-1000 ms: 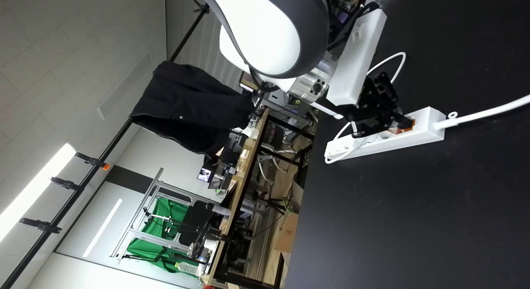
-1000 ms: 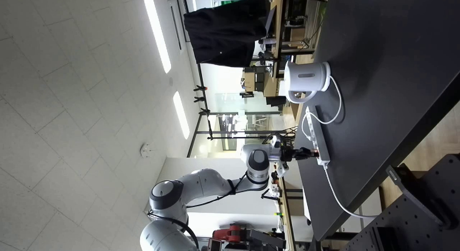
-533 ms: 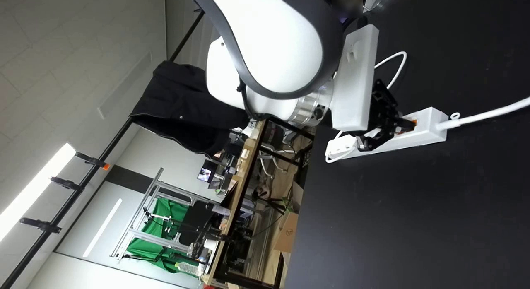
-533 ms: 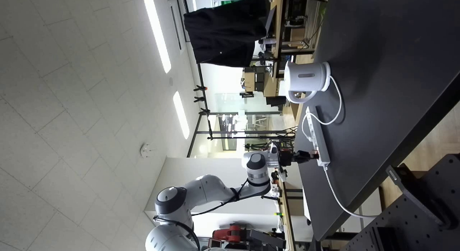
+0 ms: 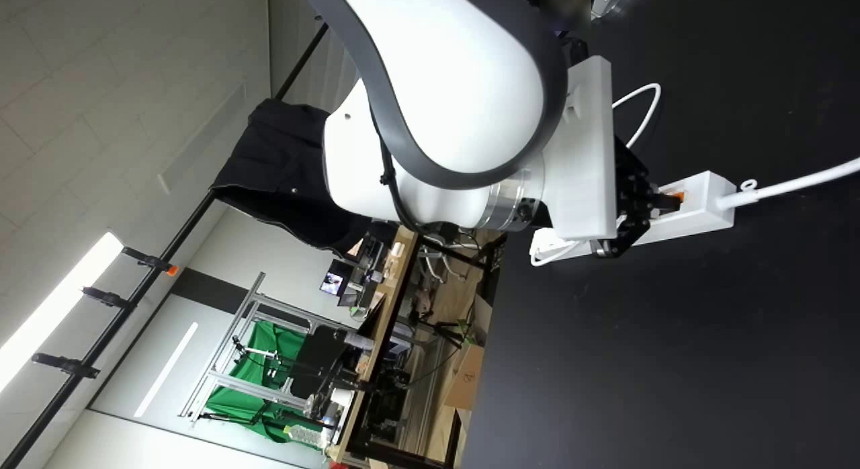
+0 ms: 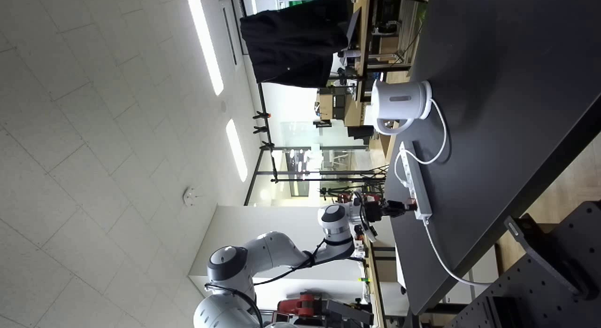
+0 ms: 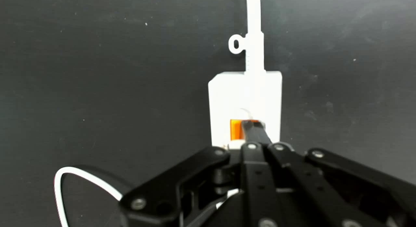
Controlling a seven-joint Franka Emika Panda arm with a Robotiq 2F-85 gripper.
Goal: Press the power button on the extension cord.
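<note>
The extension cord, a long white strip, lies on the dark table in both exterior views (image 5: 705, 201) (image 6: 423, 196), and its cable end shows in the wrist view (image 7: 224, 100). The power button (image 7: 236, 130) is orange and sits near that end; a bit of orange also shows in an exterior view (image 5: 680, 196). My gripper (image 7: 253, 124) is shut with nothing between its fingers. It points down at the button, and its fingertips cover the button's right part in the wrist view. In both exterior views (image 5: 666, 202) (image 6: 412, 206) they appear at the strip's top; I cannot tell how hard they press.
A white kettle (image 6: 399, 100) stands past the strip's far end. Its thin cable (image 6: 445, 135) loops over the table (image 6: 507, 130) to the strip. A thick white cable (image 5: 806, 180) leaves the strip's near end. A black perforated metal part (image 6: 554, 276) stands beyond the table edge.
My arm and wrist have tilted and swung, with the fingertips staying at the button. The strip has slid slightly toward its cable end. The gripper has stayed shut.
</note>
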